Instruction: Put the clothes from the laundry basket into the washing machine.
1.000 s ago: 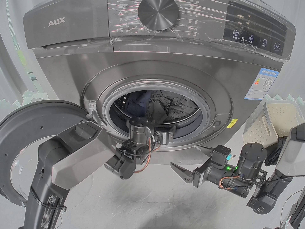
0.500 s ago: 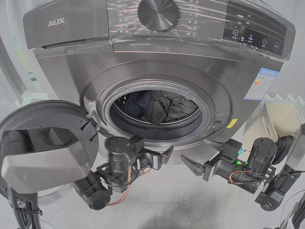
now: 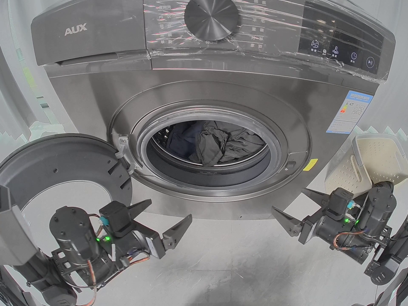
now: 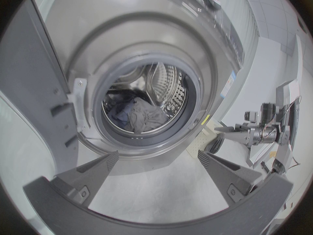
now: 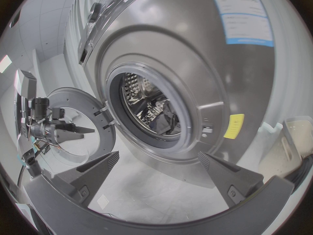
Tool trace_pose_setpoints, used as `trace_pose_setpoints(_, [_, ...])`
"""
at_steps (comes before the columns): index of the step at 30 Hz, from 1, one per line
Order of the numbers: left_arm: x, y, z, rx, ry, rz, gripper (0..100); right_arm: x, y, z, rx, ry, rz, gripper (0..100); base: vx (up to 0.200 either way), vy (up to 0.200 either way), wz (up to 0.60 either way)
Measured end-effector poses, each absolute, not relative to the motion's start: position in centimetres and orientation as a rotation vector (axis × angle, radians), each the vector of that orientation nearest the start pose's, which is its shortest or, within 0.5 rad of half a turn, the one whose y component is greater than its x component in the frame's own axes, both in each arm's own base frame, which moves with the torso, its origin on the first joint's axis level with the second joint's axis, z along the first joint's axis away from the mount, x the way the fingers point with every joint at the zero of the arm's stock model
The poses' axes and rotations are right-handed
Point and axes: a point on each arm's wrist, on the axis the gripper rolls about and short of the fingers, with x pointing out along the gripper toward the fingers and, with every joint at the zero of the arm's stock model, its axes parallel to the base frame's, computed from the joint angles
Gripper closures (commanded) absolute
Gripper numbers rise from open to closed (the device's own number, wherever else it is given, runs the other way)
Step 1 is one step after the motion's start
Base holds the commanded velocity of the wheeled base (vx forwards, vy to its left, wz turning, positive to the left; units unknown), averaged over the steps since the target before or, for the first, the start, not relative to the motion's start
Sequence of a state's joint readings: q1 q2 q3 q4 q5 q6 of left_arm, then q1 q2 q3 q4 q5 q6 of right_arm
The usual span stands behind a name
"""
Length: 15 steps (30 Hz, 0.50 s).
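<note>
The washing machine (image 3: 255, 92) stands with its round door (image 3: 63, 158) swung wide to the left. Dark grey and navy clothes (image 3: 214, 143) lie piled in the drum, also seen as clothes (image 4: 140, 116) and clothes (image 5: 163, 121) in the wrist views. My left gripper (image 3: 169, 211) hangs open and empty low in front of the door, left of the opening; its own view shows the left gripper (image 4: 157, 154) facing the drum. My right gripper (image 3: 289, 200) is open and empty at the lower right, near the cream laundry basket (image 3: 376, 160). The basket's inside is hidden.
The open door (image 5: 81, 115) takes up the space on the left, close behind my left arm. The basket (image 5: 293, 141) leans by the machine's right corner. Pale bare floor (image 3: 221, 260) lies between the two grippers in front of the machine.
My left arm has pulled back from the drum opening, up and to the left, its gripper empty. My right arm has drifted right, toward the basket. The clothes stay in the drum.
</note>
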State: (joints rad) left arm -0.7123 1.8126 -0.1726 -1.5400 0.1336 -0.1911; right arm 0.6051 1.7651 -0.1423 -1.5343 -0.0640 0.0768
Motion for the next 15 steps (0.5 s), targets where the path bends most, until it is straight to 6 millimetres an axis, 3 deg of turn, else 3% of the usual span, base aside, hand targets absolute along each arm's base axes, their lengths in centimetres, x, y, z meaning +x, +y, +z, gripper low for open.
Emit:
trace_pose_setpoints(6, [16.2,-13.6,11.5,-0.157,0.099,-0.568,0,16.3,10.6,11.3,0.057,0.105,0.498,0,-0.167,0.000,0.00])
trace_pose_setpoints(15, [14.2,-11.7,12.5,-0.134,0.051,-0.558,0,15.3,8.0,12.0,0.055,0.123,0.379,0,-0.200,0.000,0.00])
